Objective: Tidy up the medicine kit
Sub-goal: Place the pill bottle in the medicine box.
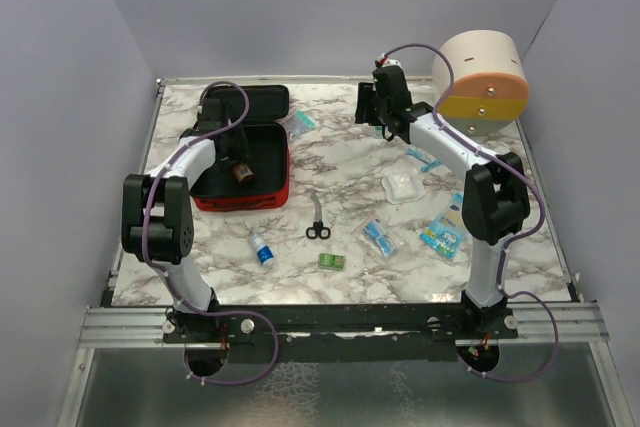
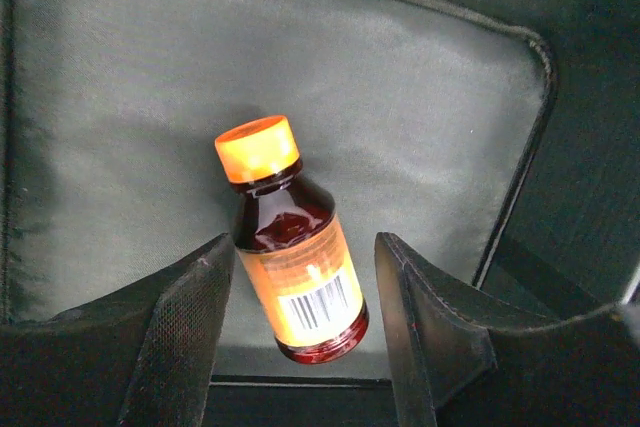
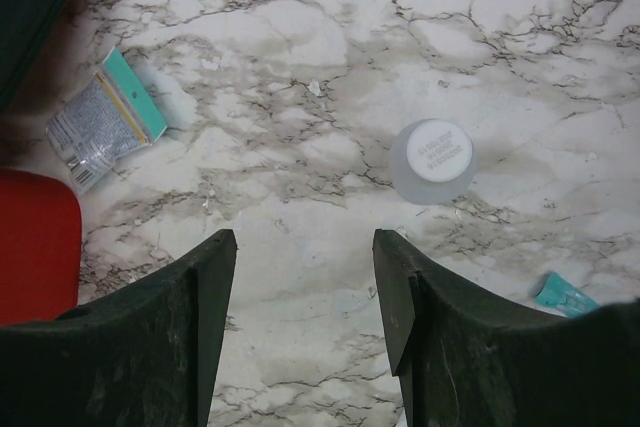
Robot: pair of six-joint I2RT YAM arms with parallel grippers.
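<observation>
The medicine kit (image 1: 245, 199) lies open at the left, a red zippered case with a black inside, its lid (image 1: 255, 102) flat behind it. A brown bottle (image 2: 295, 247) with an orange cap and orange label lies on the kit's black lining (image 2: 130, 97); it also shows in the top view (image 1: 243, 176). My left gripper (image 2: 305, 277) is open and hovers over the bottle, with a gap on both sides. My right gripper (image 3: 305, 257) is open and empty above the marble, near a white-capped bottle (image 3: 432, 159) standing upright.
A teal-edged sachet (image 3: 105, 119) lies beside the kit's red edge (image 3: 35, 257). Scissors (image 1: 318, 219), a small blue-capped bottle (image 1: 262, 250), a green box (image 1: 332, 261), blue packets (image 1: 379, 237), a clear bag (image 1: 402, 187) lie on the table. A round drawer container (image 1: 485, 82) stands back right.
</observation>
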